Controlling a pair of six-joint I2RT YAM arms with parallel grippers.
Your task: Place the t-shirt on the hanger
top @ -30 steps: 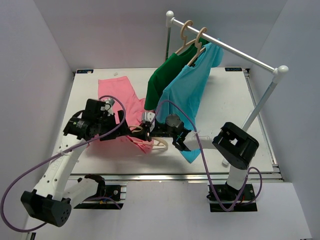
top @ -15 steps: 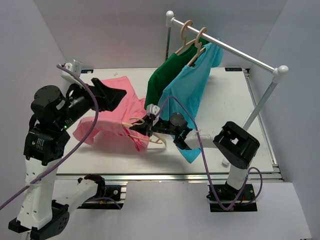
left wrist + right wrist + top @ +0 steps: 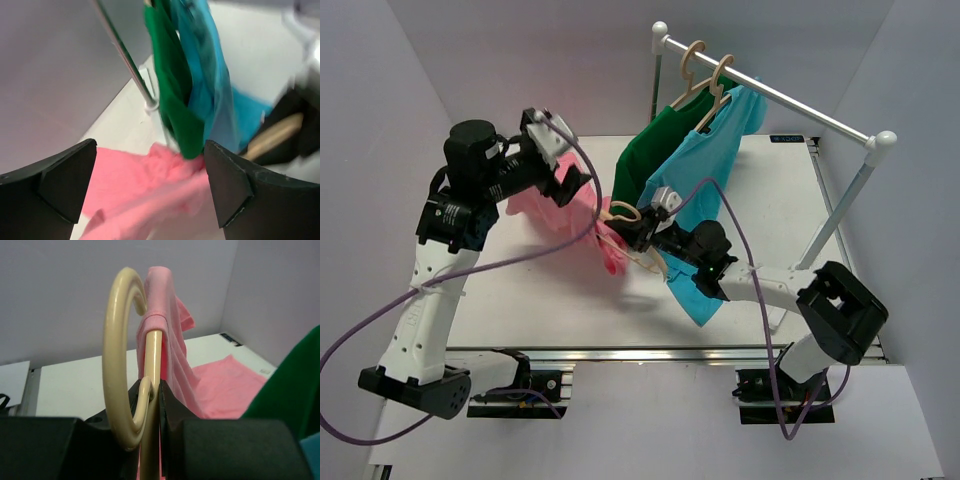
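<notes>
The pink t-shirt [image 3: 610,250] hangs partly over one arm of the pale wooden hanger [image 3: 623,213], and the rest trails down to the table. My right gripper [image 3: 640,234] is shut on the hanger's neck, holding it above the table. In the right wrist view the hook [image 3: 114,340] stands up between my right gripper's [image 3: 155,390] fingers, with pink cloth [image 3: 170,330] draped over the hanger's arm. My left gripper [image 3: 574,181] is raised over the shirt, left of the hanger. In the left wrist view it [image 3: 149,146] is wide open, with blurred pink cloth [image 3: 145,185] below it.
A white rack rail [image 3: 770,95] crosses the back right on a post [image 3: 840,215]. Two hangers on it carry a green shirt [image 3: 645,155] and a blue shirt [image 3: 695,190], which hang close behind the held hanger. The white table [image 3: 770,200] lies below.
My left arm swung up and toward the back over the shirt. My right gripper lifted the hanger and carried it back toward the rack, pulling the pink shirt up with it.
</notes>
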